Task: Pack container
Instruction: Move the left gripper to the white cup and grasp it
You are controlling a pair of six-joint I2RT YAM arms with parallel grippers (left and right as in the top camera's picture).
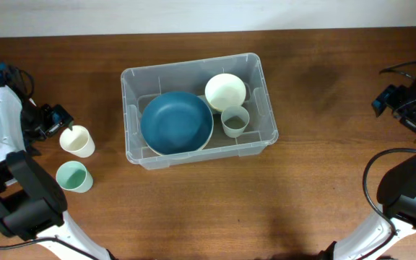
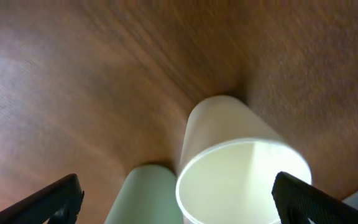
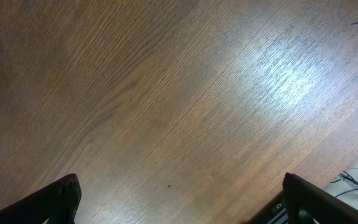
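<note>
The wooden table (image 1: 193, 217) carries the container (image 1: 131, 123) at its middle, well apart from both arms, and it is part-filled: a blue bowl (image 1: 177, 123) takes the left half, a cream bowl (image 1: 225, 92) sits in the far right corner, and a grey cup (image 1: 235, 120) stands just in front of that bowl. Two cups are left out on the table to the left, a cream cup (image 1: 76, 141) and a mint cup (image 1: 73, 176) near it, both apparently upright. The step in hand looks to be picking up the cream cup. The left gripper (image 1: 55, 119) is just beside it, and in the wrist view the gripper (image 2: 176, 186) stands wide open with one finger over the cup's open mouth, neither finger touching it, so nothing is gripped. The cup sits off-centre, closer to one finger, and the mint cup (image 2: 145, 193) crowds in close on the other side. To do this well, centre the cup first, then close gently on its wall below the rim — a thin cup will likely flex or tip — and keep the other finger from nudging the mint one. The free room in the container seems to be at the right front, beside the grey cup. The right gripper (image 1: 385, 100) waits at the far right edge; its wrist view shows it (image 3: 179, 199) fully open over bare wood, holding nothing.
</note>
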